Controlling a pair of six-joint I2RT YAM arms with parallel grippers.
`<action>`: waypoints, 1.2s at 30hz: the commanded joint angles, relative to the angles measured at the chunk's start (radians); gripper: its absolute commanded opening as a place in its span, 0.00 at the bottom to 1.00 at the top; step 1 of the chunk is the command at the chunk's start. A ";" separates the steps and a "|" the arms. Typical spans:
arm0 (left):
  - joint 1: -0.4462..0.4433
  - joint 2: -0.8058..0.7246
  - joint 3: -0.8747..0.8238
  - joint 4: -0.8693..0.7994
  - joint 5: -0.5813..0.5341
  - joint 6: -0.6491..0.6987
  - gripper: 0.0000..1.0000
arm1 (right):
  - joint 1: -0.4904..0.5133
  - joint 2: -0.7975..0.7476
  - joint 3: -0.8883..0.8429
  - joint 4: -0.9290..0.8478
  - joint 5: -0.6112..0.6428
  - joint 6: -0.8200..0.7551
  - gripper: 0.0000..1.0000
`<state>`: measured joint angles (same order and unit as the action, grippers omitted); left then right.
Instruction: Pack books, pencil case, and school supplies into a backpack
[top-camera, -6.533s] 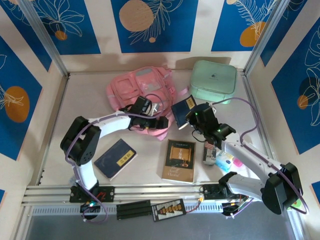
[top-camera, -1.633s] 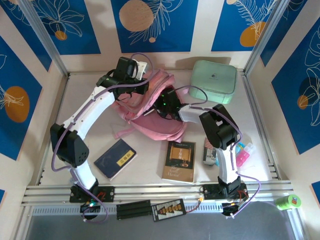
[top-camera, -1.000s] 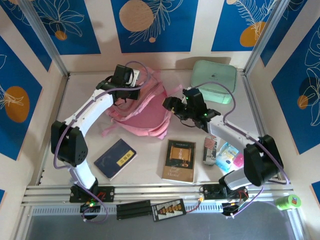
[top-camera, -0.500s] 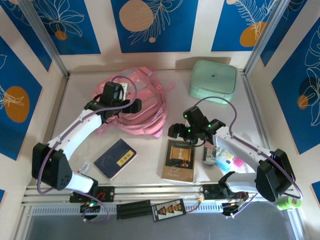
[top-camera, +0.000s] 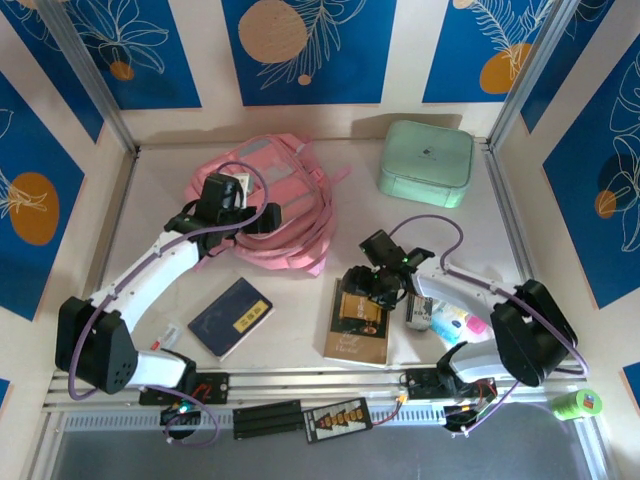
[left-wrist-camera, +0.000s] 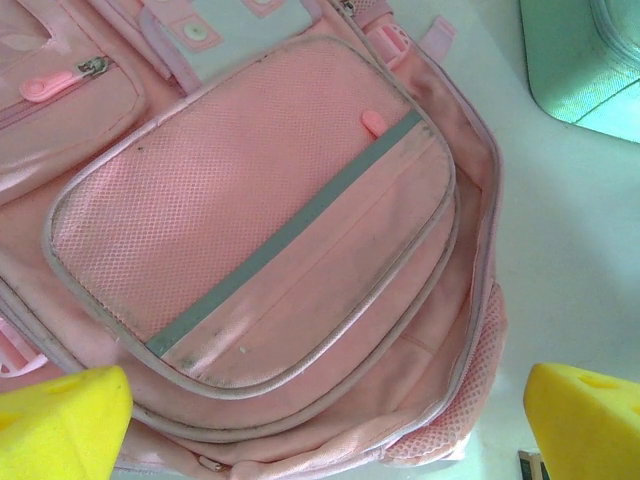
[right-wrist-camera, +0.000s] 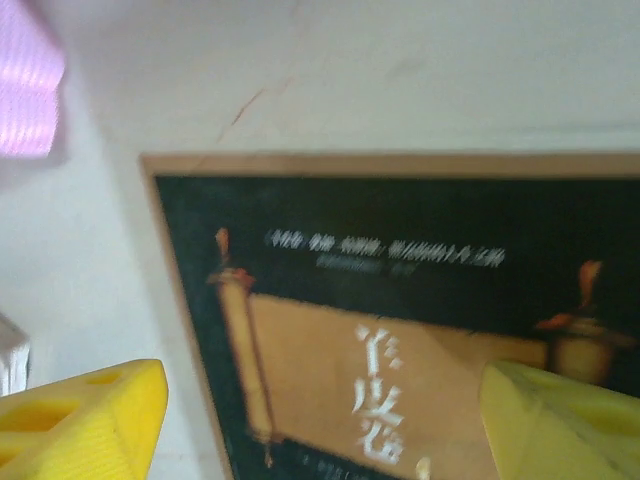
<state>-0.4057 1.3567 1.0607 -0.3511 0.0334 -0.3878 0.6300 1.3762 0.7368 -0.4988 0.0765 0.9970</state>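
Two grippers stand open: the left gripper (left-wrist-camera: 322, 425) over the pink backpack (left-wrist-camera: 250, 220), the right gripper (right-wrist-camera: 320, 420) above the brown book (right-wrist-camera: 420, 300).

We are looking at a robotics lab cell, not a home or a classroom. The white surface (top-camera: 300, 310) is boxed in. Aluminium posts (top-camera: 85, 75) rise at its far corners. Flat printed panels (top-camera: 310, 50) in blue and cream, with leaf and orange-disc motifs, stand along its far and side edges like a backdrop.

A metal rail (top-camera: 300, 383) runs along the surface's near edge. Bolted to it are a left arm (top-camera: 150, 272) and a right arm (top-camera: 465, 290), both white and black and trailing purple cables (top-camera: 432, 218). Just nearer than the rail, off the surface, we see a bare circuit board (top-camera: 338, 420) with wiring.

On the surface lie the pink backpack (top-camera: 270, 200) and the books (top-camera: 350, 340), everyday things among the machinery.
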 joint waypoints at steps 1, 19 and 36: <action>0.014 0.008 0.024 -0.011 0.038 0.004 1.00 | -0.037 0.047 -0.004 0.027 0.025 0.002 0.81; -0.009 0.047 0.034 0.072 0.222 -0.107 0.99 | -0.192 0.253 0.276 0.042 0.157 -0.176 0.78; -0.399 0.176 -0.069 0.298 0.050 -0.485 0.86 | -0.283 0.088 0.093 -0.076 0.104 -0.258 0.71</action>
<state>-0.7677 1.4948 0.9932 -0.1047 0.1329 -0.7853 0.3454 1.4773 0.8429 -0.5510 0.2264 0.7502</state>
